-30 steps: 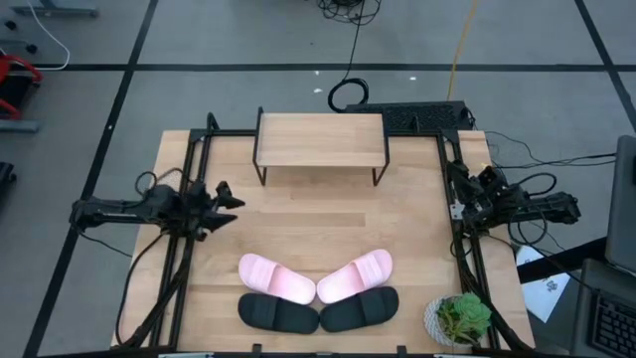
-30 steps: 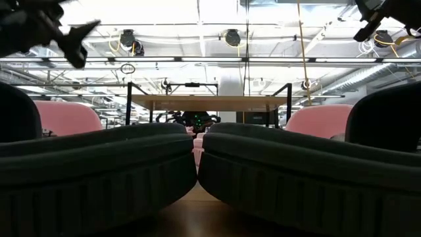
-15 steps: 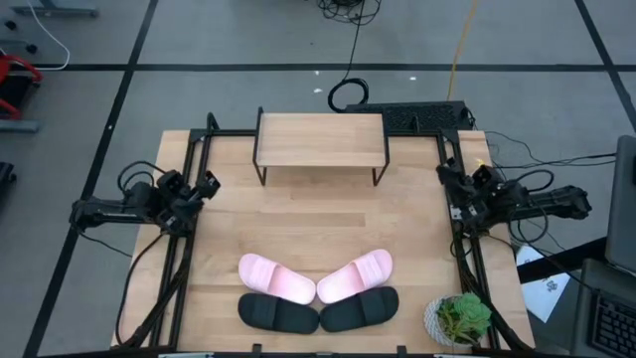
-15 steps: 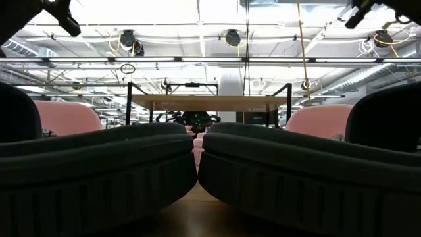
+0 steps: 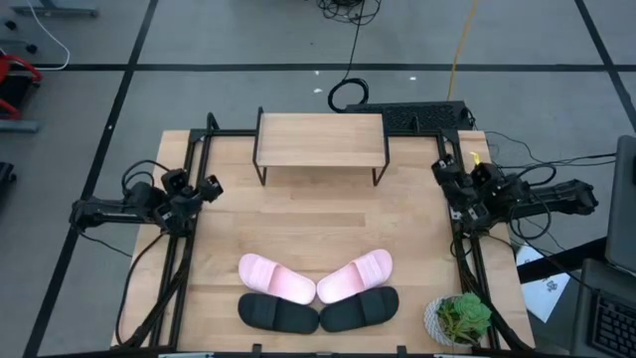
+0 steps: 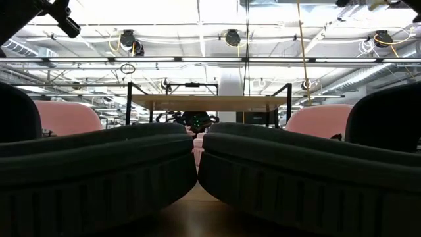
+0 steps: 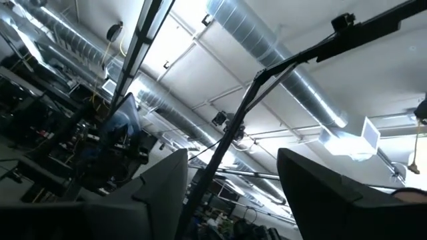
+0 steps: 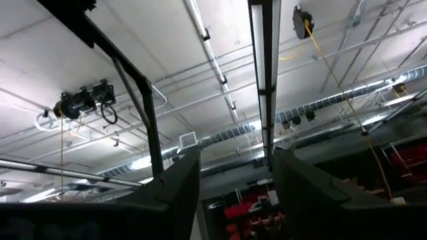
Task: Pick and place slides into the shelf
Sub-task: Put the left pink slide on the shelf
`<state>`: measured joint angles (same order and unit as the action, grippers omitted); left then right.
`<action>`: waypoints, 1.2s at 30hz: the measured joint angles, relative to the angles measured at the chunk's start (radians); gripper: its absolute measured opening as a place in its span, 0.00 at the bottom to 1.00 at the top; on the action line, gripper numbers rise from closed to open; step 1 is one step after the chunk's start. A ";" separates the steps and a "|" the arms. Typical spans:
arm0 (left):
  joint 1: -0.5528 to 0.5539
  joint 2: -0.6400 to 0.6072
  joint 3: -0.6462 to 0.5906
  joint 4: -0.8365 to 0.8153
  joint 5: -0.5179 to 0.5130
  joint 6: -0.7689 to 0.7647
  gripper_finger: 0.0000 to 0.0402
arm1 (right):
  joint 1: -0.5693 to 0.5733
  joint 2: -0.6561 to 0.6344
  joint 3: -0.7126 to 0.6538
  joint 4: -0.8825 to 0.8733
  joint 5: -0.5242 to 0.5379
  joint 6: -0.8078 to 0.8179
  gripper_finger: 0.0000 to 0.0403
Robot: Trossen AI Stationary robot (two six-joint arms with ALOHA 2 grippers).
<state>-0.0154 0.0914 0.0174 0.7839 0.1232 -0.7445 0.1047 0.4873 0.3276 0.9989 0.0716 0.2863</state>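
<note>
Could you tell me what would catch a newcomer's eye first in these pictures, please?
Four slides fanned in a V near the table's front edge: the pink pair just behind the black pair. The empty wooden shelf stands at the far edge, and a small potted plant sits at the front right corner.

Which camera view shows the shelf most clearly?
The high view shows it best: the shelf stands whole at the table's far edge, its plank top bare. The low view shows only its front edge and legs beyond the black slides. Both wrist views face the ceiling and miss it.
</note>
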 joint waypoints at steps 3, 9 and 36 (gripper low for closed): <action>-0.006 0.000 0.027 -0.035 -0.014 -0.013 0.58 | 0.000 0.056 0.047 -0.003 -0.028 0.000 0.43; -0.031 0.023 0.196 -0.286 -0.051 0.003 0.58 | 0.000 0.181 0.195 -0.031 -0.142 -0.018 0.43; -0.359 0.856 1.056 -1.209 0.025 -0.137 0.58 | 0.153 0.832 0.911 -0.788 -0.197 -0.248 0.43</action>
<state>-0.3741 0.9478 1.0737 -0.4248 0.1482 -0.8811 0.2573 1.3191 1.2390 0.2108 -0.1253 0.0380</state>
